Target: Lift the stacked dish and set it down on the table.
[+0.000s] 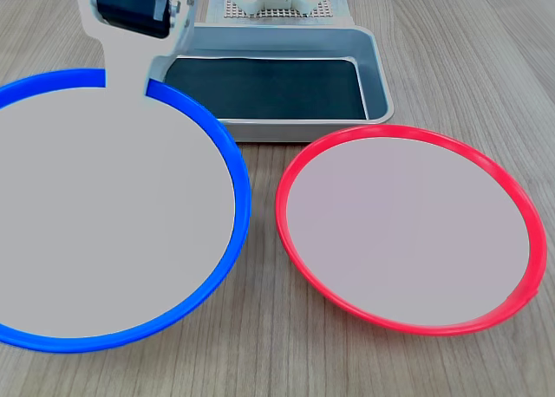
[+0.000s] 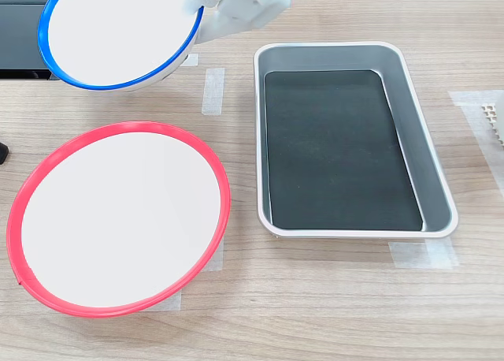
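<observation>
Second exterior view gives you the blue-rimmed plate point(image 2: 118, 31), pale centre, with your pincer point(image 2: 198, 9) clenched on its rim, above the bench point(image 2: 331, 298), beyond the red-rimmed plate point(image 2: 118, 219); the grey tray point(image 2: 435, 180) holds a dark liner point(image 2: 339, 148).

Setting: appeared to be a lab or robotics test bench, not a home.
Surface: a light wood-grain table point(image 2: 331, 298) carried pale tape strips point(image 2: 212, 91) as placement marks, one near its far edge.
Equipment: a white 3D-printed gripper point(image 1: 130, 55) and a perforated white base point(image 1: 282, 9) at the far edge.
Props: plain plastic plates, a grey metal tray point(image 2: 437, 180) with a dark liner.
</observation>
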You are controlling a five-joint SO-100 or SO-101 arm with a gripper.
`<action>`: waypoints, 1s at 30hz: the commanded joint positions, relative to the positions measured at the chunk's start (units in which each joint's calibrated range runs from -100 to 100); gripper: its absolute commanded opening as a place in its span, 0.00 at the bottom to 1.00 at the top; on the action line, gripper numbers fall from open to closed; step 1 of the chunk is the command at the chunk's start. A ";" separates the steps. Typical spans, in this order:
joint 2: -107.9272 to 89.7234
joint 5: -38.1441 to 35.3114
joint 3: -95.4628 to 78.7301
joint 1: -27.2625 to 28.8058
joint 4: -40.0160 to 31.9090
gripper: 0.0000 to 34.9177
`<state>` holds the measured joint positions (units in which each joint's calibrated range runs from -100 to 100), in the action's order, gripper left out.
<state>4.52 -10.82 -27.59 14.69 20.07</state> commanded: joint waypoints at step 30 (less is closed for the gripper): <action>2.94 -1.90 -3.87 -2.13 -1.53 0.09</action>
<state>7.59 -12.58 -32.85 13.10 19.17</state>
